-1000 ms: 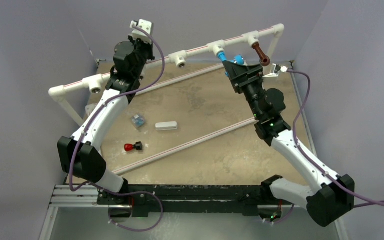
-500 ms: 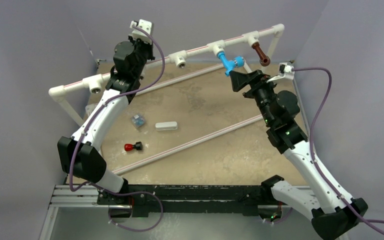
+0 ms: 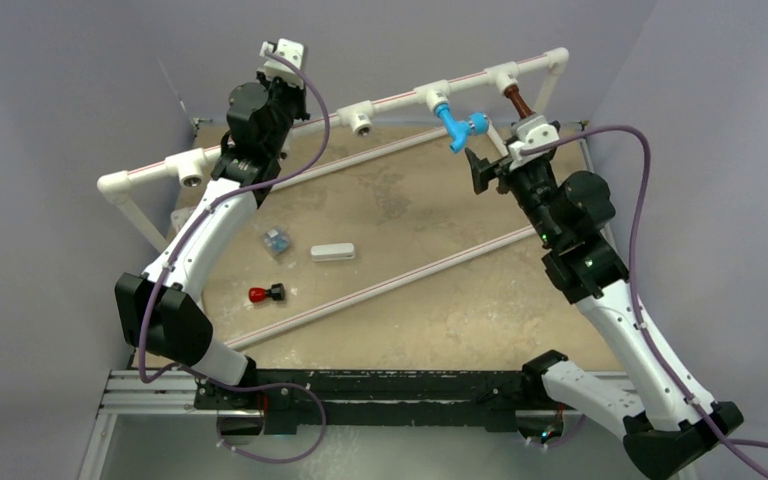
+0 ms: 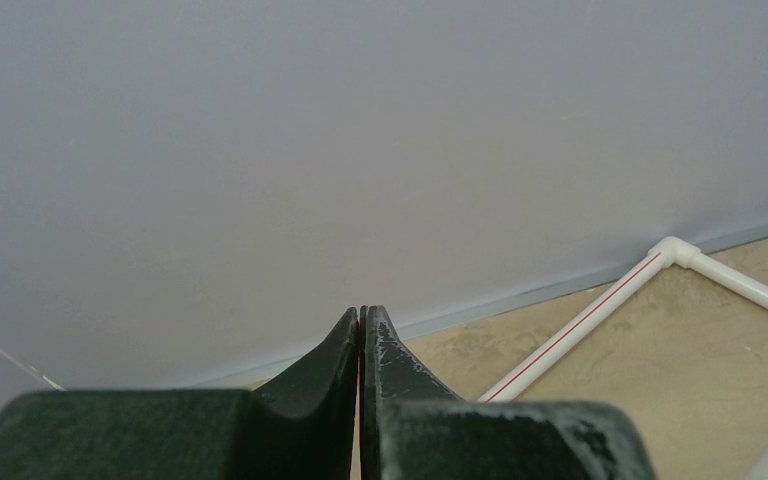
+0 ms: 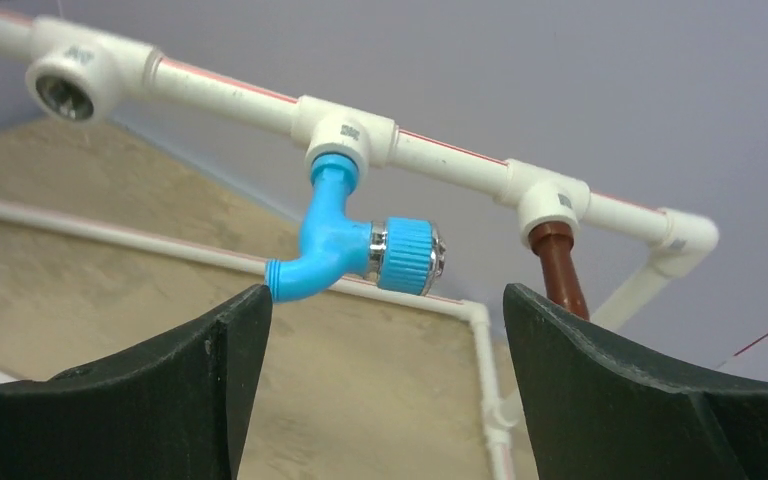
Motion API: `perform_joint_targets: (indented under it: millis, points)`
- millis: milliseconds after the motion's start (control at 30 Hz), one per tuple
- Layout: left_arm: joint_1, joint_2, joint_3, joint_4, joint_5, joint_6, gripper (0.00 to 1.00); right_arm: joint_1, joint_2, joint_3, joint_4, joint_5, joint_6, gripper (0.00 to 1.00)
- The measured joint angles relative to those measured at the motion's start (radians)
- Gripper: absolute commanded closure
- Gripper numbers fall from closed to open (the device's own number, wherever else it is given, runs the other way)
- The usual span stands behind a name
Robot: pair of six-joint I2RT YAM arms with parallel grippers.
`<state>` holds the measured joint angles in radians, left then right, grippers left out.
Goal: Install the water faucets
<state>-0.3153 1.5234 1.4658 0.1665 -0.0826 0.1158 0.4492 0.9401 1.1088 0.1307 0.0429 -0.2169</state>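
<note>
A bright blue faucet (image 3: 457,125) hangs from a tee of the white pipe rail (image 3: 390,100), its spout end pointing down-left in the right wrist view (image 5: 345,240). A dark brown faucet (image 3: 516,99) sits in the neighbouring tee (image 5: 558,268), partly hidden behind my right wrist. My right gripper (image 3: 482,166) stands open just below and in front of the blue faucet, touching nothing (image 5: 385,300). My left gripper (image 3: 272,88) is raised by the rail's left part, shut and empty, facing the back wall (image 4: 362,312).
Three open tees (image 3: 360,119) (image 3: 192,173) sit further left on the rail. On the table lie a white block (image 3: 332,252), a small red and black part (image 3: 265,294), a small bluish part (image 3: 276,240) and two thin white pipes (image 3: 380,290).
My right gripper has backed off the blue faucet toward the right, and its wrist has rolled over. The blue faucet stays in its tee. The left arm has not moved.
</note>
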Motion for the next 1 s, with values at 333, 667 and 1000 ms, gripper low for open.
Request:
perform_joint_targets:
  millis: [333,667,1000]
  points:
    - [0.0,0.0,0.0,0.0,0.0,0.0,1.0,0.183,0.002,-0.033,0.008,0.015,-0.544,0.1]
    - [0.0,0.0,0.0,0.0,0.0,0.0,1.0,0.229,0.018,-0.301,0.31,0.183,-1.063,0.08]
    - [0.0,0.001,0.0,0.0,0.0,0.0,1.0,0.233,0.17,-0.333,0.659,0.229,-1.36,0.11]
